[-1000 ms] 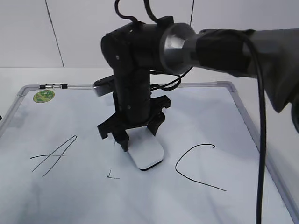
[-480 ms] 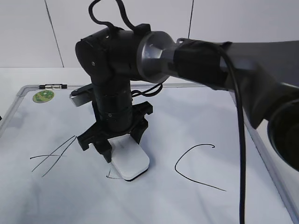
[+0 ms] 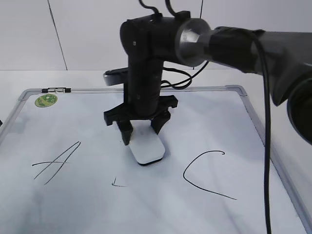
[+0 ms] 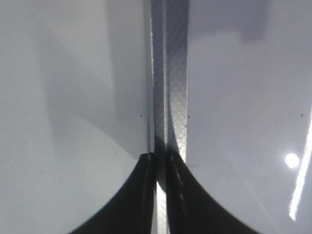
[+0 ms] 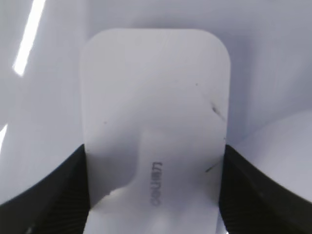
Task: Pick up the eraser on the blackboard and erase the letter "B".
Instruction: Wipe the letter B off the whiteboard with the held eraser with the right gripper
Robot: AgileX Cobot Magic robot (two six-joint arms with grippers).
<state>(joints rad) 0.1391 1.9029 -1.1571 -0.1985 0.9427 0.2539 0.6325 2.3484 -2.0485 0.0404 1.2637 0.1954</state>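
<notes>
Bright, soft shadows (wrist glare), blurred

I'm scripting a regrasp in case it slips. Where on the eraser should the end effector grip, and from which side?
Grip the eraser across its two long straight edges, near one end, coming straight down from above. It lies flat on the board, so only the narrow width fits between the fingers. The right end effector holds it just this way now.

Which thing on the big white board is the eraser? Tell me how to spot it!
Find the blackboard, really a white board with a grey frame. Near its middle, between the slanted "A" and the curved "C", the right gripper pinches the eraser. It is the only solid block there: white, rounded, dark underneath.
</notes>
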